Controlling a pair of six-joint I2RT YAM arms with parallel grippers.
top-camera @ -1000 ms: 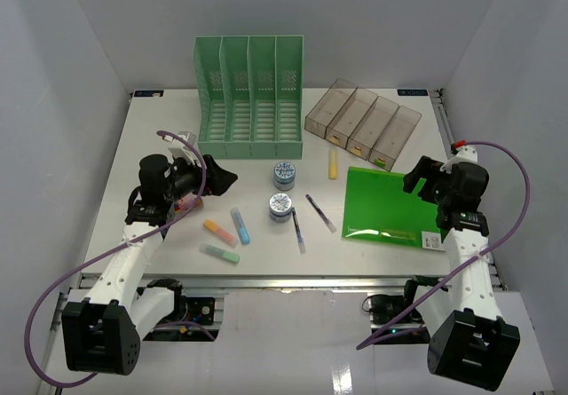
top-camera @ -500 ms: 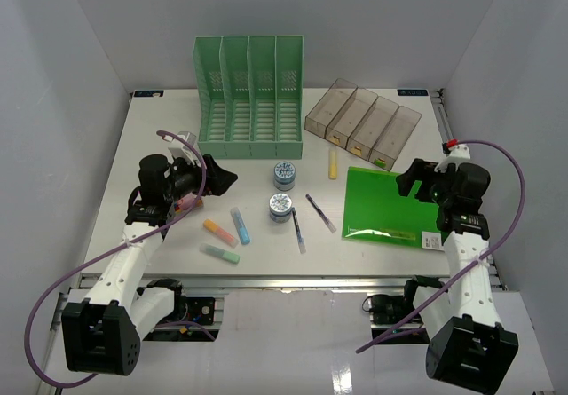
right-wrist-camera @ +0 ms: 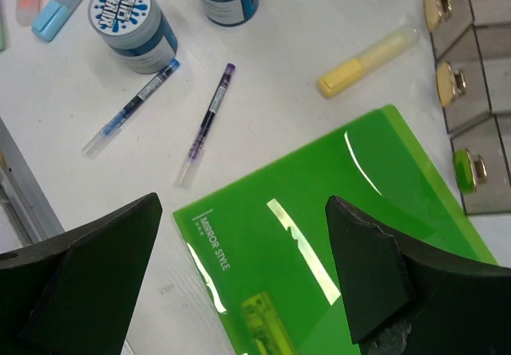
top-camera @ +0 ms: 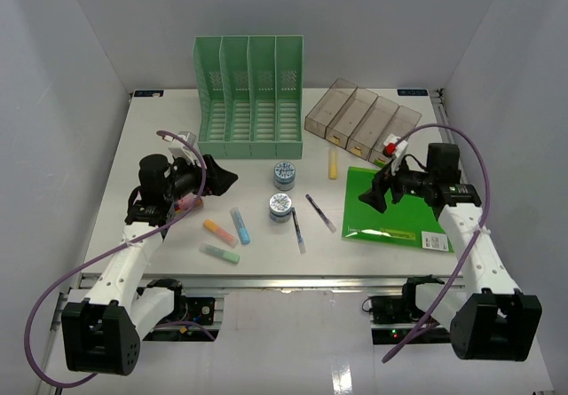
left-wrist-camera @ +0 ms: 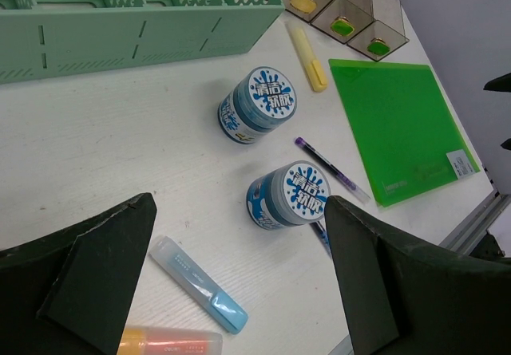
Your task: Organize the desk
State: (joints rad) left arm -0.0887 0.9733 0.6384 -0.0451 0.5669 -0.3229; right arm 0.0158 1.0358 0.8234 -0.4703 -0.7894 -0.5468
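White flat desk point(top-camera: 160, 138) lies beneath both arms. Mint slotted file rack point(top-camera: 249, 102) and four smoky translucent drawer boxes point(top-camera: 364, 124) (contents not visible) stand at its rear. Glossy green folder point(top-camera: 395, 217) — the right gripper point(top-camera: 376, 191), fingers spread, has swung inward over it. Left gripper point(top-camera: 220, 179) — fingers spread, holding nothing.

I read "MIRROR STYLE" on the flat glossy green plastic folder point(right-wrist-camera: 311, 251), and "清洁软胶" on the far round blue-lidded jar point(left-wrist-camera: 257, 105) and on the near jar point(left-wrist-camera: 289, 195).
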